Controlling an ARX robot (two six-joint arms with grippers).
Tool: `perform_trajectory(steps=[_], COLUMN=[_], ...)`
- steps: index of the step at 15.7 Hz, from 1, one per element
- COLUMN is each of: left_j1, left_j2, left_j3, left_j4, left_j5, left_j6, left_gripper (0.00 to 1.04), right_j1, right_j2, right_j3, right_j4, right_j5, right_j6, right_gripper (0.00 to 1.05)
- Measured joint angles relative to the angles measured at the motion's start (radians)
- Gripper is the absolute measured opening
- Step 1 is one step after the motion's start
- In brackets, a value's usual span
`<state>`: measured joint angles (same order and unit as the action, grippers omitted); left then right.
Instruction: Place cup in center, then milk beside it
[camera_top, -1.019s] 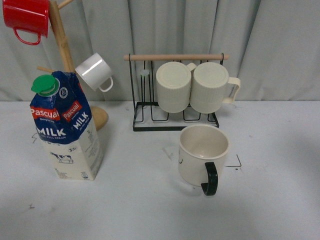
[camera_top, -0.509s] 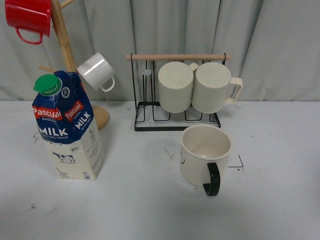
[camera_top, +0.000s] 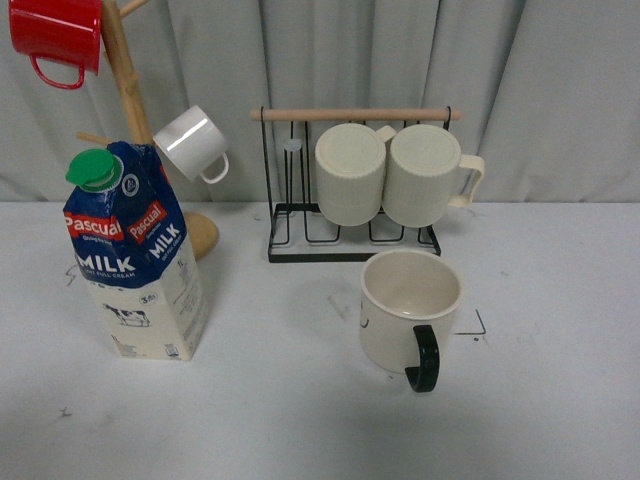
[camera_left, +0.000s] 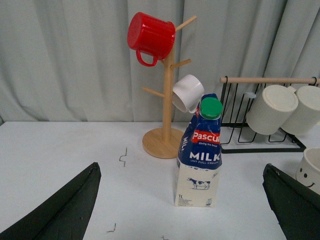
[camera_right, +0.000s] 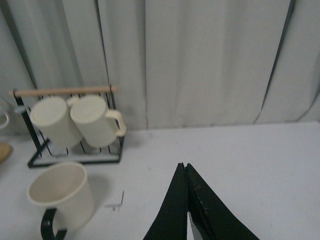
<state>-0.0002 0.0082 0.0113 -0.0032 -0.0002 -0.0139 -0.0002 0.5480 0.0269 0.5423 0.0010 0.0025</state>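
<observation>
Front view: the cream-white cup (camera_top: 408, 308) stands upright on the white table (camera_top: 280, 400), its black handle turned to the near side, just in front of a black wire rack (camera_top: 300, 225) holding two ribbed cream mugs (camera_top: 350, 172). The cup sits on the centre patch (camera_top: 467, 320), with a black corner mark (camera_top: 479, 326) just to its right. The Pascual milk carton (camera_top: 135, 255) stands upright well apart at the left, its green cap on. Behind it is a wooden mug tree (camera_top: 122, 80) with a red mug (camera_top: 55, 35) and a white enamel mug (camera_top: 192, 143). Neither arm shows here.

Left wrist view: the left gripper (camera_left: 181, 166) has its dark fingers (camera_left: 65, 207) spread wide. The carton stands farther off between them, untouched. The mug tree rises beyond it, and the cup's rim shows at the right edge.

Right wrist view: the right gripper (camera_right: 183, 167) hangs over bare table with its fingers pressed together, holding nothing. The cup stands to its left, the rack beyond.
</observation>
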Motion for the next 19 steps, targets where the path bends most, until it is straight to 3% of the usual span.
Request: perform_trajectory(steps=[17, 18, 19], left_j1=[0.0, 0.0, 0.0], left_j2=[0.0, 0.0, 0.0], left_j3=[0.0, 0.0, 0.0], left_j4=[0.0, 0.0, -0.001], left_j5=[0.0, 0.0, 0.0], left_j6=[0.0, 0.0, 0.0], left_gripper=[0.98, 0.98, 0.98], right_j1=[0.0, 0.0, 0.0], right_j2=[-0.389, -0.466, -0.545], right_j3=[-0.015, -0.015, -0.015], right_j4=[-0.389, -0.512, -0.537], right_j5=[0.0, -0.002, -0.001], right_j6=[0.0, 0.0, 0.0], right_gripper=[0.02, 0.02, 0.02])
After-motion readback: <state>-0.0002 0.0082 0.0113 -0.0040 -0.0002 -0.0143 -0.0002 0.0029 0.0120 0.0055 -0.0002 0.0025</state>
